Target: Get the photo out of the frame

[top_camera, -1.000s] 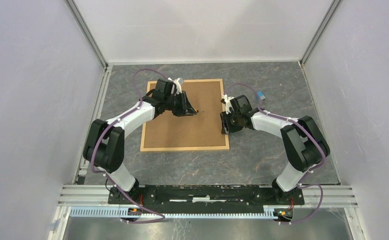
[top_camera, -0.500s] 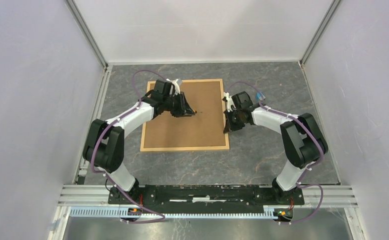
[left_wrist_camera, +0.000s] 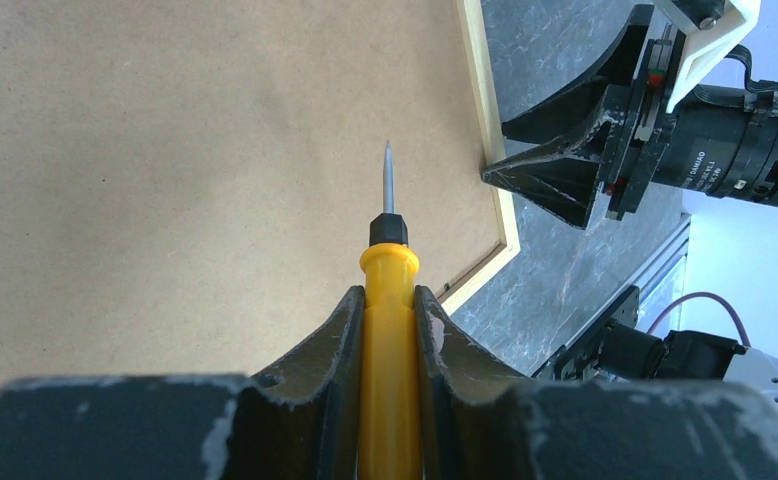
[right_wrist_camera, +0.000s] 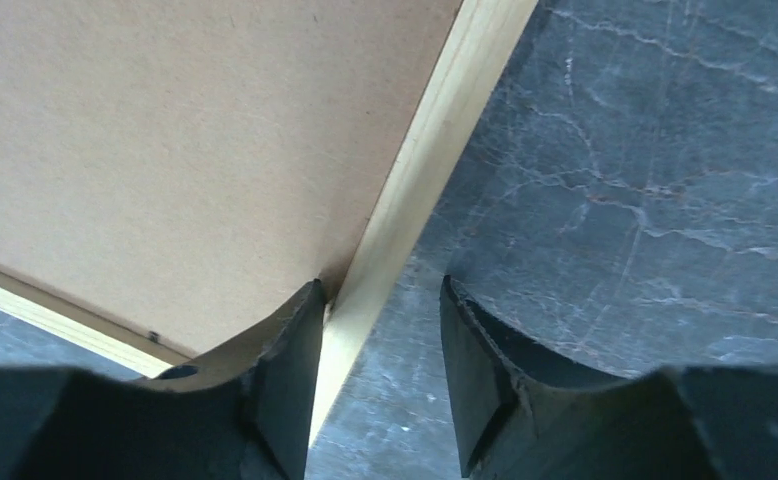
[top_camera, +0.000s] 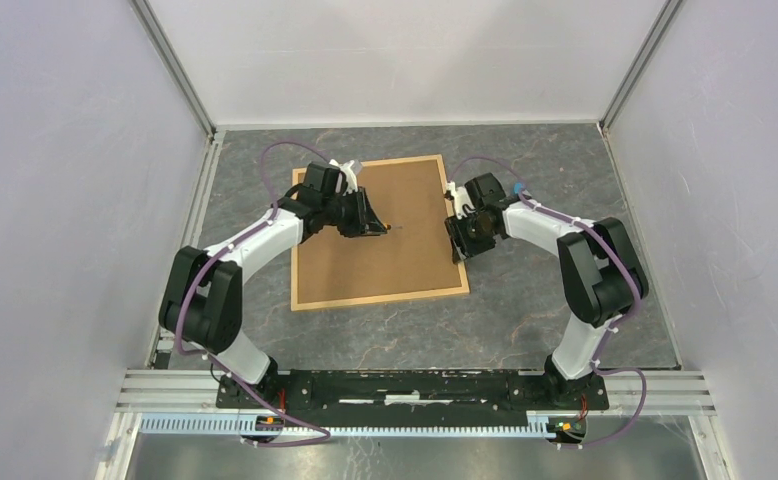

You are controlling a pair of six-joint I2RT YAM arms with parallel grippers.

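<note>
Across the middle of the grey, marble-veined desk [top_camera: 525, 320], the frame [top_camera: 375, 270] is lying face down, showing a flat, matte brown fibreboard back inside a narrow pale-wood rim; its picture side is hidden. The left end effector [top_camera: 370, 221] is clamping the smooth yellow plastic handle of a screwdriver [left_wrist_camera: 389, 268], whose black collar and thin metal tip are pointing across the board toward the right rim. The right end effector [right_wrist_camera: 380, 292] is standing partly open and gripping nothing, its dark, scuffed fingers straddling that rim, one over the board's edge and the other over the desk. Compared with half a second ago, the frame's near corners are sitting further right, so the rectangle is now slanting. The left wrist view and the overhead view are showing the tip stopping short of the rim, only the right wrist view is showing the rim running between the fingers, and only the overhead view is giving the frame's whole tilted outline.
</note>
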